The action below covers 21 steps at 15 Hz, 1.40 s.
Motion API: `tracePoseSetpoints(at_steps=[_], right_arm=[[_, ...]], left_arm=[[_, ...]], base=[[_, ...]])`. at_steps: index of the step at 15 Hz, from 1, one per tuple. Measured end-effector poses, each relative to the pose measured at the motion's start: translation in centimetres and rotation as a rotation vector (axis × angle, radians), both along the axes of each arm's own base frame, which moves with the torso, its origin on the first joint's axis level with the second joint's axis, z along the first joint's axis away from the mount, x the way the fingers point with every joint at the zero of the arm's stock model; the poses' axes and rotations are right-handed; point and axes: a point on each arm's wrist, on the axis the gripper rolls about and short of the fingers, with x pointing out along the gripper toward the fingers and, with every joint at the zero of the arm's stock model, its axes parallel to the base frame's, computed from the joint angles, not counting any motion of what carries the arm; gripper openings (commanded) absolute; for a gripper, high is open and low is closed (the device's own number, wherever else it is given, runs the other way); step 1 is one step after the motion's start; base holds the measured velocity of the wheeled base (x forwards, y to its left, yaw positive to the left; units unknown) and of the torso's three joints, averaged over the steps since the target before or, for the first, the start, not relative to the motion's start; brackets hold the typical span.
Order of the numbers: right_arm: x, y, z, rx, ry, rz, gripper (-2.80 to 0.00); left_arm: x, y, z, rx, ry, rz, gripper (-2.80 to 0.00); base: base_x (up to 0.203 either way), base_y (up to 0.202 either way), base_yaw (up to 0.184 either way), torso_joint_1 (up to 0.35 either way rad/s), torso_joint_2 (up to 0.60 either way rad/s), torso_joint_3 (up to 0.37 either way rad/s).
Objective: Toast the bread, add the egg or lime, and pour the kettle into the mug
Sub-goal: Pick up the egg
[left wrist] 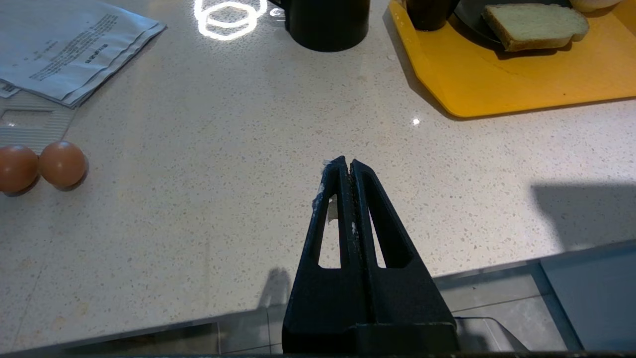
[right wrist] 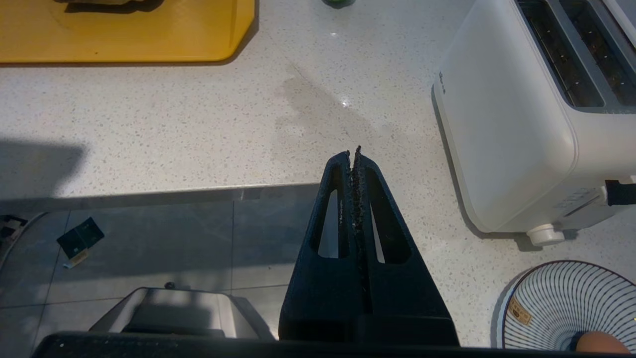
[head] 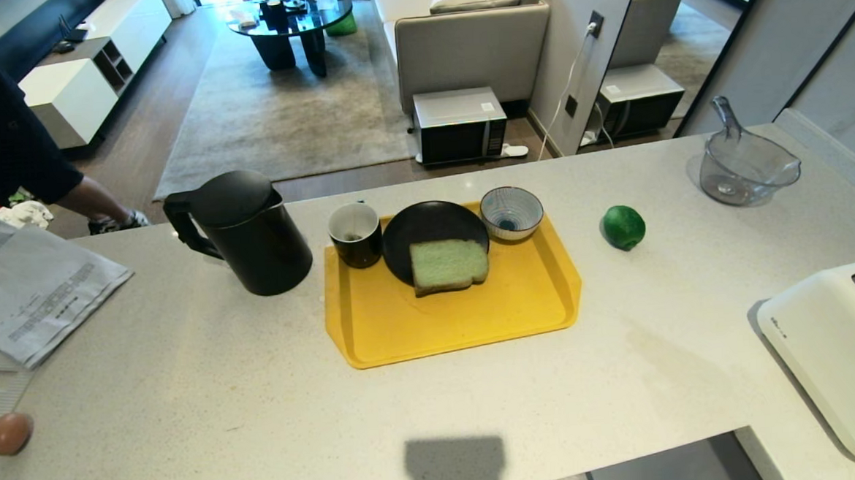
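Both grippers hang clenched and empty at the counter's (head: 185, 370) near edge: left gripper (left wrist: 347, 165), right gripper (right wrist: 353, 154) beside the toaster (right wrist: 502, 114). On the yellow tray (head: 461, 319) at 12 o'clock, bread (head: 448, 265) on a black plate (head: 427, 225), mug (head: 355, 233); kettle (head: 251, 234) at 11, lime (head: 623, 227) at 1

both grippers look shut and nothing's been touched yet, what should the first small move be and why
Probably open the right gripper and reach toward the bread, which lies untoasted, partly on the black plate, while the toaster stands on the right with empty slots.
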Motion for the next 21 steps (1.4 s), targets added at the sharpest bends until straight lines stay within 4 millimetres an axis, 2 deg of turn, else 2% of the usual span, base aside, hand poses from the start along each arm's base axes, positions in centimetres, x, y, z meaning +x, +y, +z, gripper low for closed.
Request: tracePoseSetpoints(at_steps=[5,21], right_arm=[[0.0,0.0,0.0,0.0,0.0,0.001,-2.8],[0.0,0.0,0.0,0.001,0.0,0.0,-2.8]], left_arm=[[0.0,0.0,0.0,0.0,0.0,0.001,-2.8],[0.0,0.0,0.0,-0.002,0.0,-0.001,-2.8]], base=[[0.003,0.003,-0.037,0.001,0.0,0.0],[0.001,0.008,-0.171,0.002,0.0,0.002]])
